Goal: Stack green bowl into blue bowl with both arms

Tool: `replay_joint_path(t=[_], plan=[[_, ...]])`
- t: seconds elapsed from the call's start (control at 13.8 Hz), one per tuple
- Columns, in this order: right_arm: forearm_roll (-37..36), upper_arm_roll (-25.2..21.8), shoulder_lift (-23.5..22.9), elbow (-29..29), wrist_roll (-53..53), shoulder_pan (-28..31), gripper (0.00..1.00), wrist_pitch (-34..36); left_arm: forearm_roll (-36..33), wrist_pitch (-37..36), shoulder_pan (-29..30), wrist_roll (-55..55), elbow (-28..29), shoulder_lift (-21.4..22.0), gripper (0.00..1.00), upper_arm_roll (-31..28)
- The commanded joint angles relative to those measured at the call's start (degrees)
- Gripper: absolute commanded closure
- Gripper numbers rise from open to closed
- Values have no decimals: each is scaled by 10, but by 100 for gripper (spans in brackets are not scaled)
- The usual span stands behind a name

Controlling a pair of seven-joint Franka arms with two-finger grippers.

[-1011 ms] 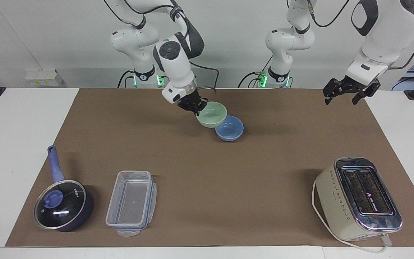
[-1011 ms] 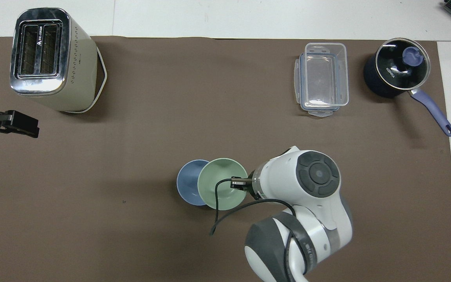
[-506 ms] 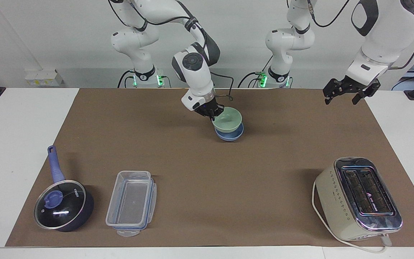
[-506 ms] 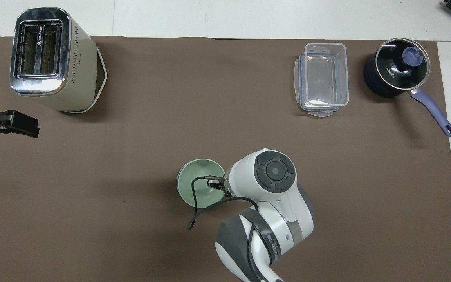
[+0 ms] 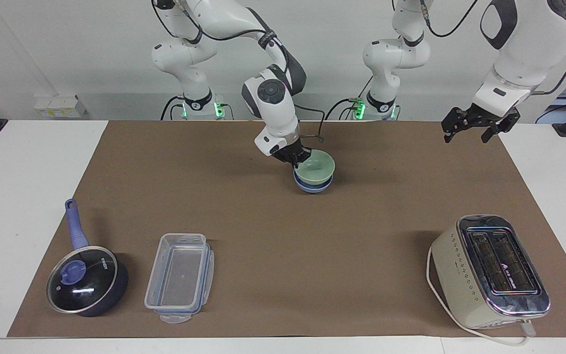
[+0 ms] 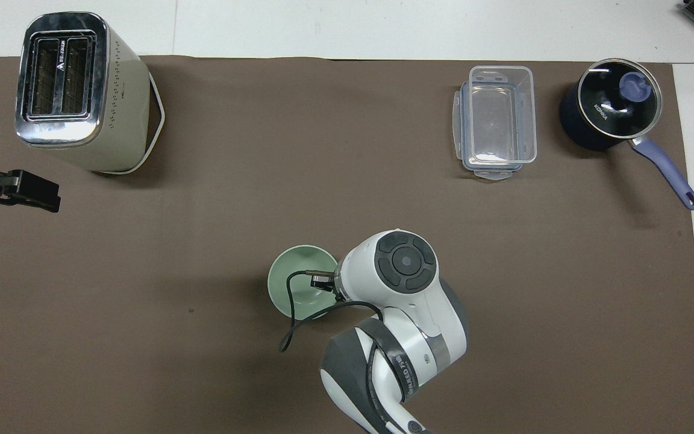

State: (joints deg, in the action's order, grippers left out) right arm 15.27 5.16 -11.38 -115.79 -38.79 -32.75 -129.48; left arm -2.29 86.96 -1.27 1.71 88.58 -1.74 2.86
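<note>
Tabletop: green bowl (image 5: 316, 170) upright in blue bowl (image 5: 312, 186)

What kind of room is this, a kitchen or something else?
Probably a robotics lab set up with kitchen props, not a real kitchen. Two white robot arms stand at a table covered in brown paper, with a toaster, a lidded saucepan and a plastic container laid out.
</note>
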Motion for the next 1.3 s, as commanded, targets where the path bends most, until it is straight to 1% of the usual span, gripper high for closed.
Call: replay_joint_path(t=[0.0,0.07,0.22,0.43,0.58,0.65,0.72,0.94,1.08,1.23], plan=[[1,-1,-3,6,-10,0,95,-4,-8,-11,7,8,-8,1,0,5],[1,-1,-3,7,-10,0,86,-5,-8,-11,6,8,-8,1,0,5],[-3,-2,-3,8,-10,0,74,-5,-8,-11,6,8,-8,1,0,5],[-8,-2,3,14,-8,4,65,5,-8,-11,6,8,-8,1,0,5],[-9,-7,23,13,-6,6,48,15,-8,-11,6,8,-7,1,0,5],[-15,-9,41,13,-2,14,39,37,-8,-11,6,8,-7,1,0,5],[-29,-8,62,13,6,35,32,59,-8,-11,6,8,-8,1,0,5],[-73,-8,116,12,40,84,15,128,-8,-11,6,8,-8,1,0,5],[-118,-8,144,12,58,120,12,161,-8,-11,6,8,-8,1,0,5],[-129,-9,171,13,101,172,4,182,-8,-11,6,8,-8,1,0,5]])
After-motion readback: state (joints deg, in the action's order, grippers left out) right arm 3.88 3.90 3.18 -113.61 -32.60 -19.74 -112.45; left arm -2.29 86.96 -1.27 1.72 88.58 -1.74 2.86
